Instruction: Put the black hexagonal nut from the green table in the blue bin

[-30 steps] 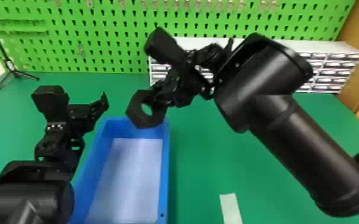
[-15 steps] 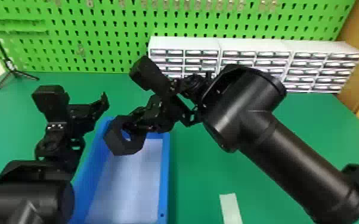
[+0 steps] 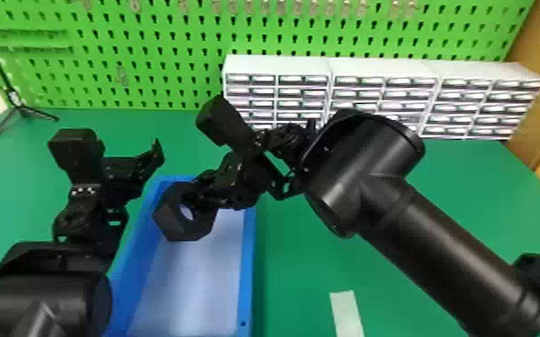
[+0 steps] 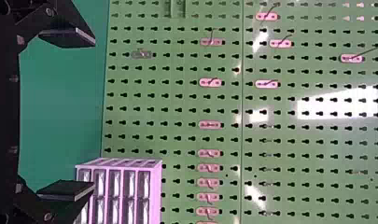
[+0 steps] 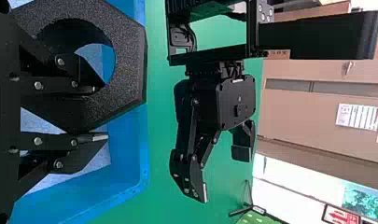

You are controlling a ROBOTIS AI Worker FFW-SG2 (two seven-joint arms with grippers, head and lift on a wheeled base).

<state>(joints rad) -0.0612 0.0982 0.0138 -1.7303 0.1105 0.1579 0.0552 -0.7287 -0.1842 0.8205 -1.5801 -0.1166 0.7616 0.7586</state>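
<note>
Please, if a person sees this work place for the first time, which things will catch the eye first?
Probably the large black hexagonal nut, held by the right gripper above the blue bin. Next, the bright green pegboard standing behind the table, with white drawer units in front of it, toward the robot's right.

Nut plain black with fine grey speckle, both left gripper and right gripper black, bin blue with pale bluish-white floor, table green, pegboard brighter green patterned with rows of dark slots, drawer cabinets white with dark gridded fronts, strip whitish.
</note>
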